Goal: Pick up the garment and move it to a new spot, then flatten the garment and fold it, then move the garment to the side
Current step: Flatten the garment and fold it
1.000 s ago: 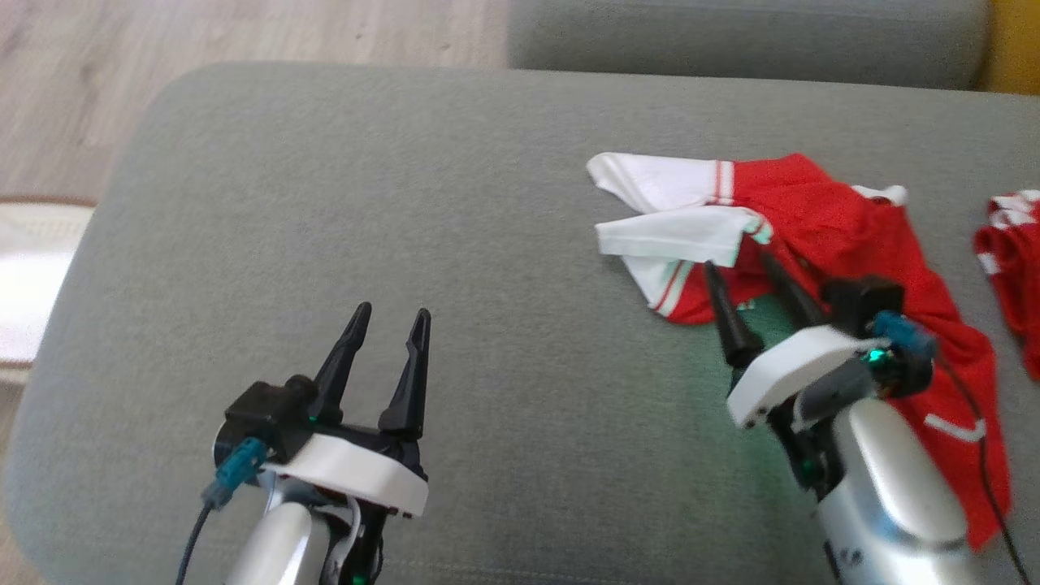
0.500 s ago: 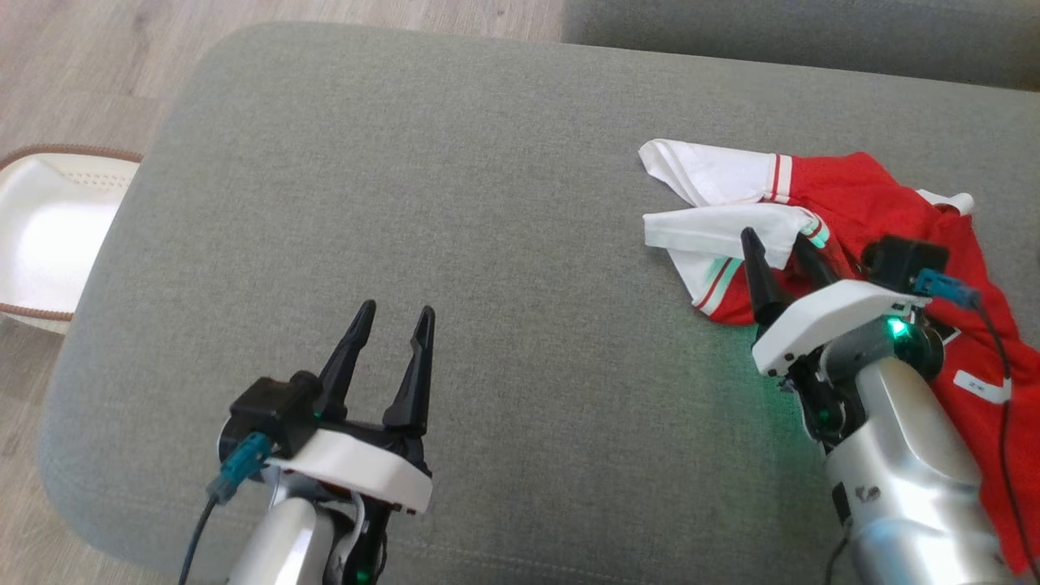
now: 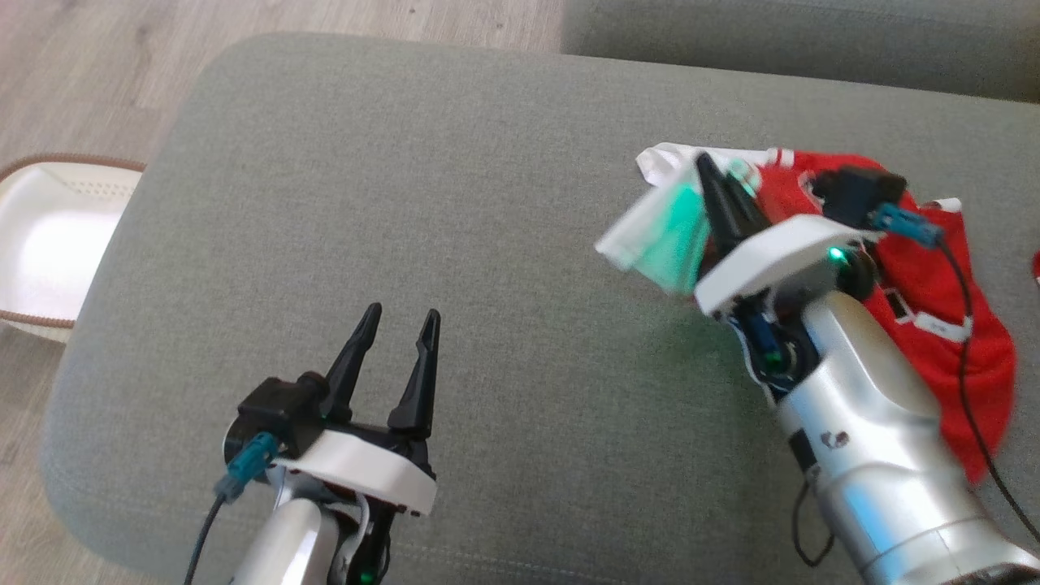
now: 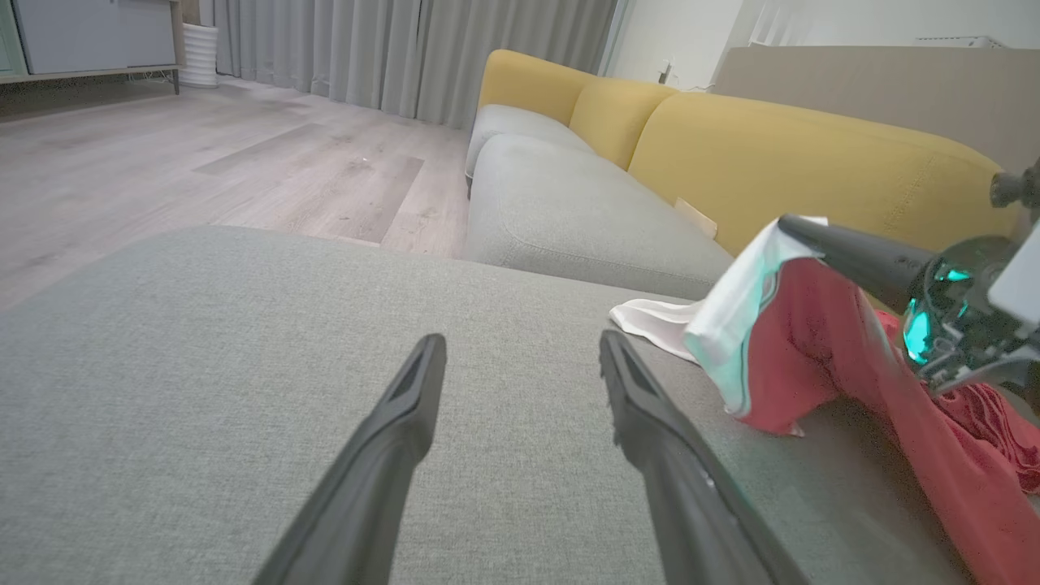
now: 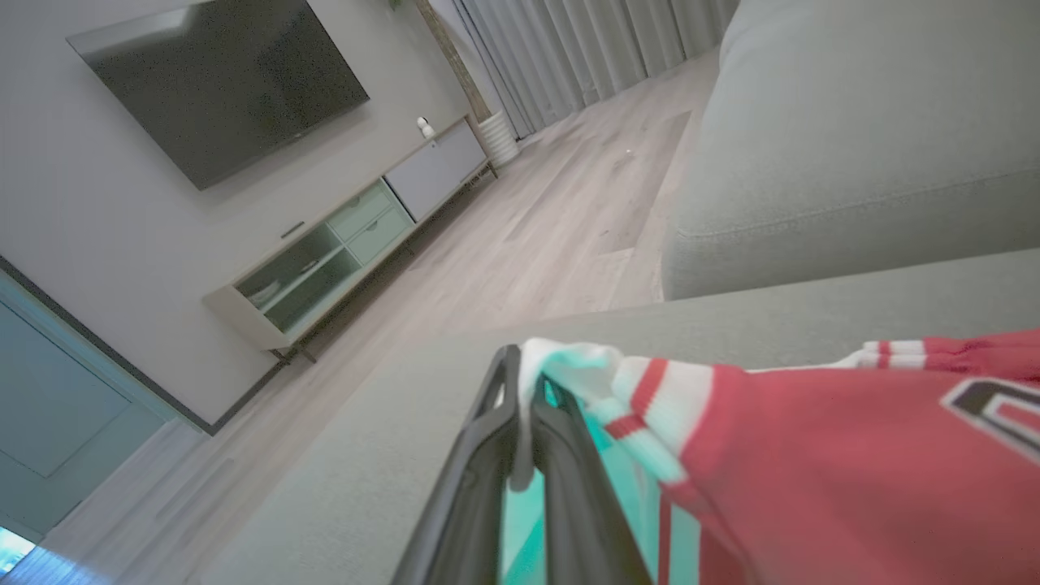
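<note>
**Right gripper just clamped on sleeve, lift starting**

Left gripper [image 3: 402, 313] hangs over the cushion's [image 3: 422, 187] near part, fingers apart, nothing held, same as a second ago.

Right gripper [image 3: 719, 175], over the cushion's right half: a second ago its fingers stood apart, now they are pinched together on the white sleeve of the garment [image 3: 918, 268]. The sleeve is up off the cushion, blurred and tinted green by the gripper's light. The red body still lies on the cushion's right side.

My read: grasp made and pick-up under way. Moving, flattening, folding and the final move to the side are all left. With a one-sleeve hold, the rest will likely drag across the cushion.

View differences:
- The right wrist view shows cloth actually between the fingers, the striped cuff draped over the tips. The head view is too blurred for that.
- The left wrist view, side-on, shows the sleeve raised clear, with red cloth hanging from it down to the cushion.
- The head view gives the layout, with a basket [image 3: 49, 236] on the floor past the cushion's left edge.
- Beyond the cushion's far edge, the left wrist view shows a yellow sofa [image 4: 772, 154].
</note>
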